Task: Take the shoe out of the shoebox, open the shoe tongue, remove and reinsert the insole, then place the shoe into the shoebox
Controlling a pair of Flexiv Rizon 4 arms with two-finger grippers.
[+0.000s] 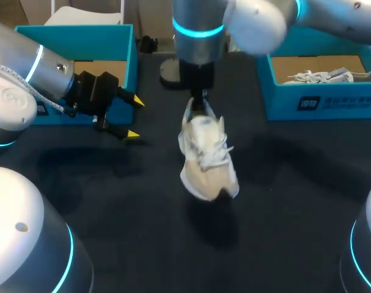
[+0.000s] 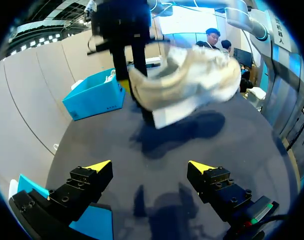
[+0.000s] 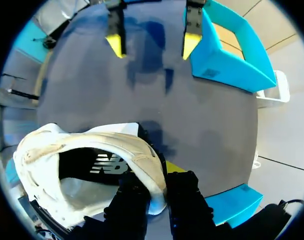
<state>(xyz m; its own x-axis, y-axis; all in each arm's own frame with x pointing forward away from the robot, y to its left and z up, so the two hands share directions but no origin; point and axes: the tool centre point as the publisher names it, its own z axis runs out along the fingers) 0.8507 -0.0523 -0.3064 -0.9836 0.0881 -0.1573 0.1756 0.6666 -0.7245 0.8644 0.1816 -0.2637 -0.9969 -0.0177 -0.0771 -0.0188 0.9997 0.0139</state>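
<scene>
Two shoes: one shoe (image 1: pixel 208 155) hanging from the right gripper (image 1: pixel 200 105), and what looks like a second shoe (image 1: pixel 332 76) in the right box (image 1: pixel 332 101), though only laces and a bit of upper show there. Two teal boxes in all, the right box and the left box (image 1: pixel 75 39). Two arms come in, each with one gripper. The left gripper (image 1: pixel 135 117) shows two yellow tips (image 1: pixel 138 101), while on the right gripper I can make out only one tip (image 3: pixel 175 168), the other hidden behind the shoe.
</scene>
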